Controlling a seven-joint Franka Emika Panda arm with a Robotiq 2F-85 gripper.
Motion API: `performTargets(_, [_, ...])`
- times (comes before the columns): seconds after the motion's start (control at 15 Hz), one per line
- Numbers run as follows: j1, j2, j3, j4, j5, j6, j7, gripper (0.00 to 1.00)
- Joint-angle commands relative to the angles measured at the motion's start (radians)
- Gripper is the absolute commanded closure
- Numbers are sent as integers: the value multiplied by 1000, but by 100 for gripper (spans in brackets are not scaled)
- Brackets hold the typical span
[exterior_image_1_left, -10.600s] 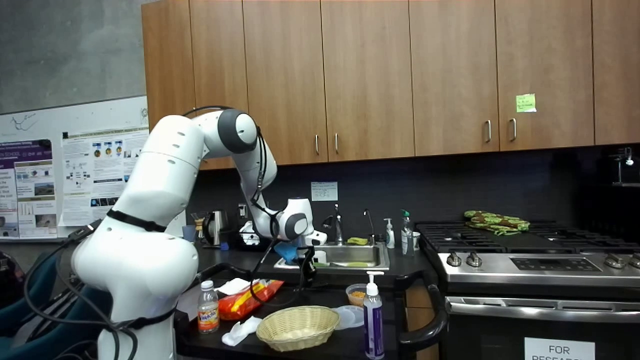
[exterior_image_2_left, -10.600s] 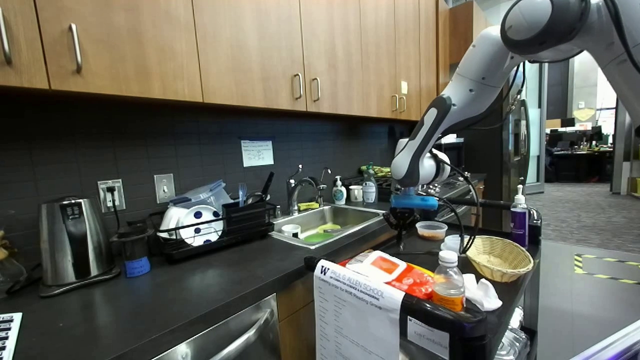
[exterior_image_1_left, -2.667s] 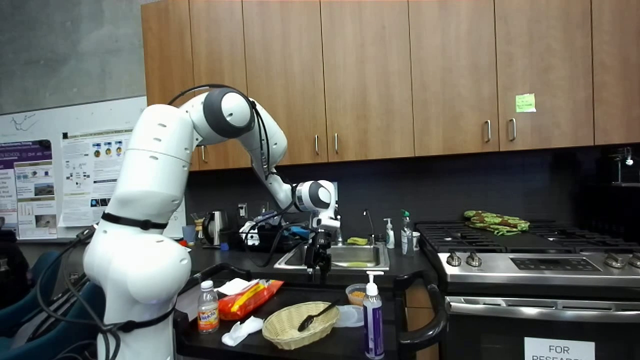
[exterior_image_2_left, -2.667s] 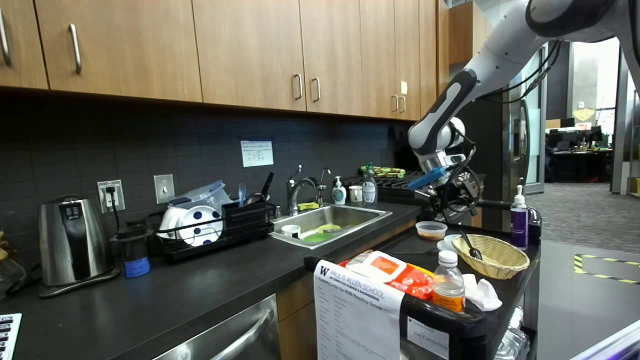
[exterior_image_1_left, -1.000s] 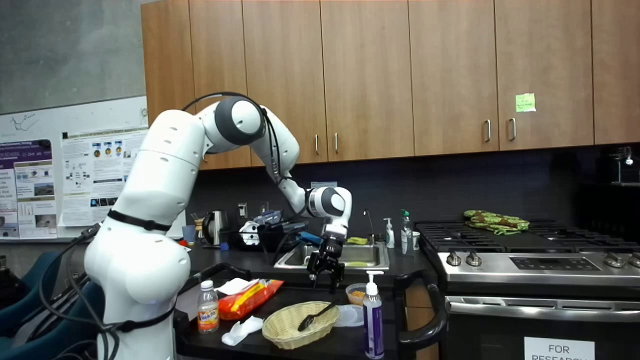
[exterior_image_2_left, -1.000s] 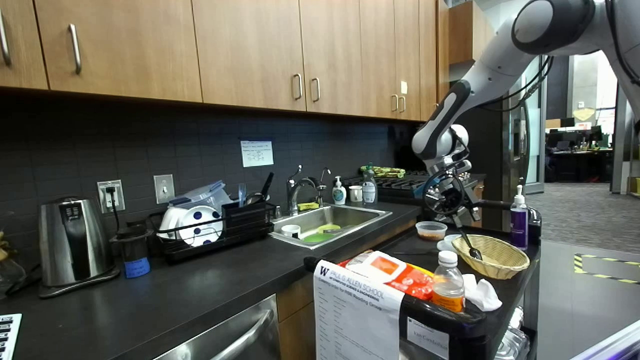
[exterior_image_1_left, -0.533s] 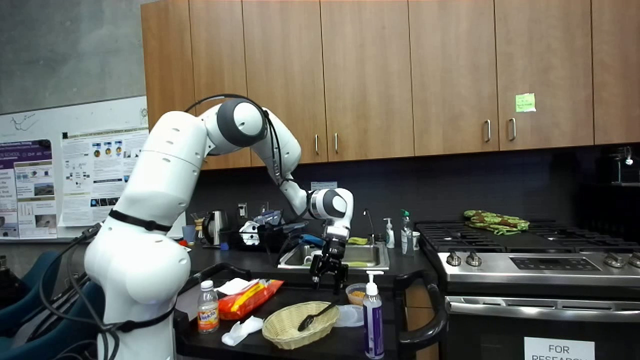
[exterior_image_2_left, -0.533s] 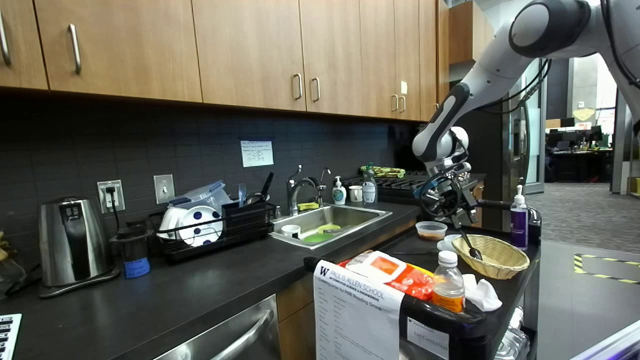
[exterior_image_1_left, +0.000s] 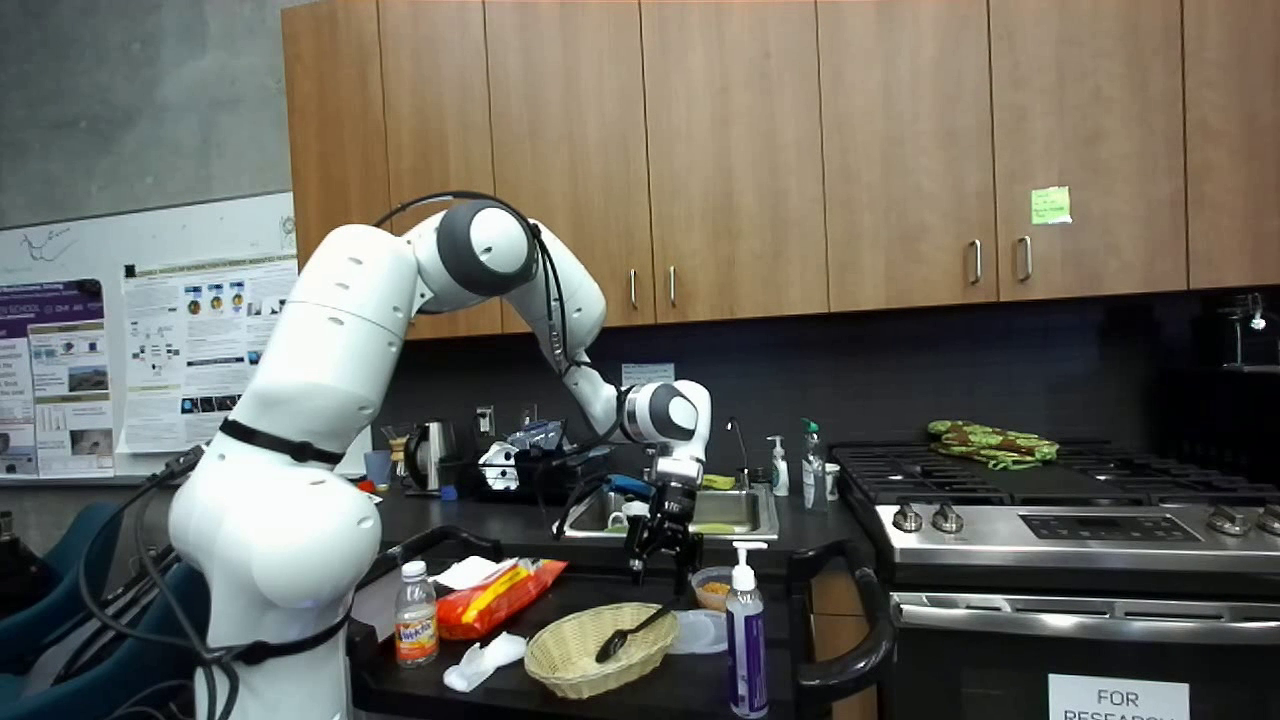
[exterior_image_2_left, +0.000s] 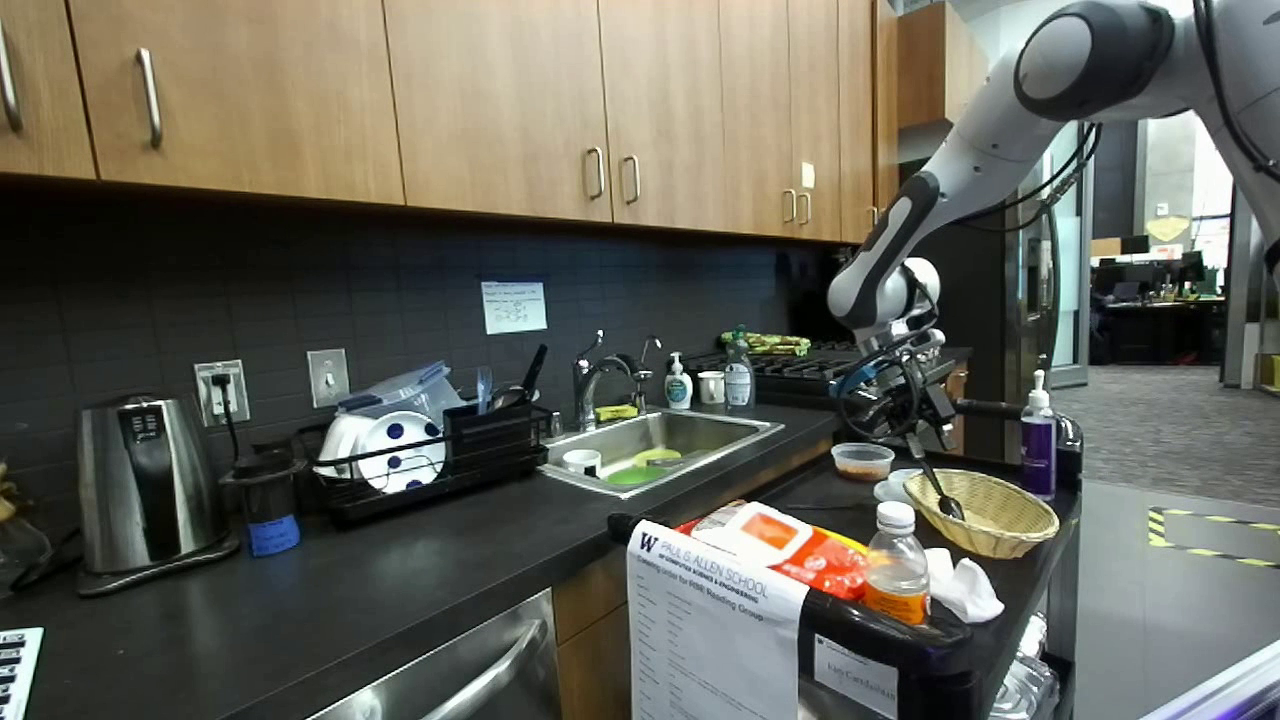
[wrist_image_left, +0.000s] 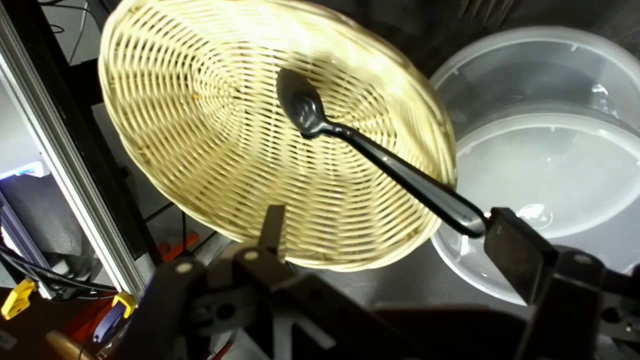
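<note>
My gripper (wrist_image_left: 388, 214) stands open with nothing between its fingers, low over the cart in both exterior views (exterior_image_1_left: 660, 578). In the wrist view a black spoon (wrist_image_left: 382, 157) rests in an oval wicker basket (wrist_image_left: 200, 165). Its bowl lies inside and its handle crosses the rim. The handle's end appears right beside the tip of the right-hand finger (wrist_image_left: 520, 250); whether they touch I cannot tell. Clear round plastic ware (wrist_image_left: 550, 175) lies beyond the basket, behind that finger. An exterior view shows a clear lid (exterior_image_1_left: 700, 632) and a tub of orange food (exterior_image_1_left: 713, 597) near the gripper.
On the cart stand a juice bottle (exterior_image_1_left: 416, 625), a red bag (exterior_image_1_left: 500, 600), a crumpled napkin (exterior_image_1_left: 485, 662) and a purple pump bottle (exterior_image_1_left: 746, 640). A black cart handle (exterior_image_1_left: 850, 680) sticks out. Behind are the sink (exterior_image_2_left: 570, 485) and the stove (exterior_image_1_left: 960, 530).
Around ten seconds ago no spoon showed in the basket; now it lies there, and the basket has shifted slightly. Over the last second the open gripper moved slightly down, rightward in an exterior view.
</note>
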Motion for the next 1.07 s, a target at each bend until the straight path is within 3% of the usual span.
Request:
performTargets(0.0, [3, 19, -3, 18, 1, 9, 22, 0])
performTargets(0.27, [3, 34, -3, 23, 6, 16, 24, 0])
performTargets(0.33, [4, 36, -4, 23, 7, 17, 26, 4])
performTargets(0.4, [4, 36, -4, 22, 7, 17, 28, 27])
performTargets(0.6, [6, 38, -3, 23, 8, 15, 36, 36])
performTargets(1.0, [14, 30, 0, 16, 7, 17, 49, 83])
